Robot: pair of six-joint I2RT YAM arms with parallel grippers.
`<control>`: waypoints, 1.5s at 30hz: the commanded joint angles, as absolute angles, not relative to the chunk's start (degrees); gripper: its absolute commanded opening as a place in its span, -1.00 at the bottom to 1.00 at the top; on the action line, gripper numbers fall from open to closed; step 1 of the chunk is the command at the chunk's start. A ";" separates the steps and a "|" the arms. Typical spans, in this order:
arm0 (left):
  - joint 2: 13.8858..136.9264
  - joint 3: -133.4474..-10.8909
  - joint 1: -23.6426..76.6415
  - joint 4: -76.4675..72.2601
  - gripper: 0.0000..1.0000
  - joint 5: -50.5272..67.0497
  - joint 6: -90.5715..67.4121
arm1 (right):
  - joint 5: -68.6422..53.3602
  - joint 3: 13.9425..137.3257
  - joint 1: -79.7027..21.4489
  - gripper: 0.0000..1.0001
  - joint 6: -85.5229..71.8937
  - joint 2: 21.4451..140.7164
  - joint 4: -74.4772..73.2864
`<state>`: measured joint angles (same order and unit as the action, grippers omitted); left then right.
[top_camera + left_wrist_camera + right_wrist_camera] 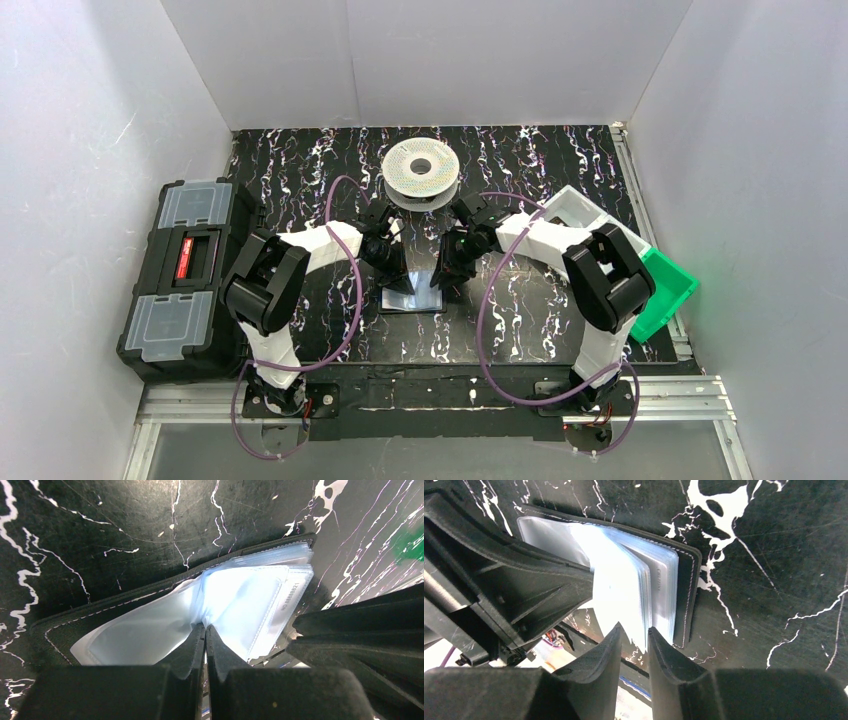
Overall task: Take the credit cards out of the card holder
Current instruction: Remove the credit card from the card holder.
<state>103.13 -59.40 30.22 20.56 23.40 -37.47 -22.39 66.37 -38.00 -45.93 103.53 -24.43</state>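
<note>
The black card holder (411, 296) lies open on the marbled table between both arms, its clear sleeves fanned up. In the left wrist view its stitched cover (100, 607) shows, and a pale credit card (291, 596) with a printed number sits inside a sleeve. My left gripper (205, 626) is shut, tips against the fold between the sleeves. My right gripper (634, 630) stands slightly open, the lower corner of the upright sleeve stack (651, 592) between its fingertips. The holder's right cover (688, 580) lies flat. From above, both grippers (397, 280) (441, 279) meet over the holder.
A white filament spool (421, 172) stands behind the holder. A big black toolbox (185, 275) sits at the left table edge. A white bin (585, 208) and a green bin (668, 290) are on the right. White walls enclose the table.
</note>
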 commanded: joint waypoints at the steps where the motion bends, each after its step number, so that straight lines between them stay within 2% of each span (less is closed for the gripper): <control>1: 105.49 -57.47 30.94 24.08 -1.00 19.43 -35.83 | -21.71 68.64 -38.40 -0.36 -45.96 104.84 -24.28; 15: 104.81 -57.81 30.94 24.52 -1.00 19.48 -35.36 | -22.14 69.29 -39.32 -0.55 -46.14 108.45 -23.17; 20: 103.13 -58.70 30.94 24.88 -1.00 19.91 -34.73 | -22.15 69.70 -39.71 -0.82 -46.23 109.01 -23.03; 22: 101.98 -59.61 30.94 26.17 -0.86 19.63 -34.36 | -22.15 69.65 -39.73 -0.97 -46.31 108.48 -22.98; 25: 99.82 -61.29 30.94 28.39 -0.52 18.81 -33.82 | -22.48 69.70 -39.73 -0.97 -46.55 107.03 -22.43; 28: 97.21 -63.40 30.94 31.14 -0.31 17.44 -33.34 | -22.59 69.93 -39.73 -0.97 -46.80 105.28 -22.15; 30: 95.29 -64.84 30.94 32.76 -0.24 16.59 -33.04 | -22.43 70.25 -39.81 -0.97 -46.84 104.19 -22.50; 39: 92.84 -71.28 32.87 37.19 -0.25 14.43 -33.37 | -22.28 70.75 -40.34 -0.97 -47.02 102.96 -22.85; 45: 95.34 -71.65 32.96 32.69 -0.38 20.05 -39.61 | -22.05 70.88 -40.43 -0.97 -46.97 102.15 -23.03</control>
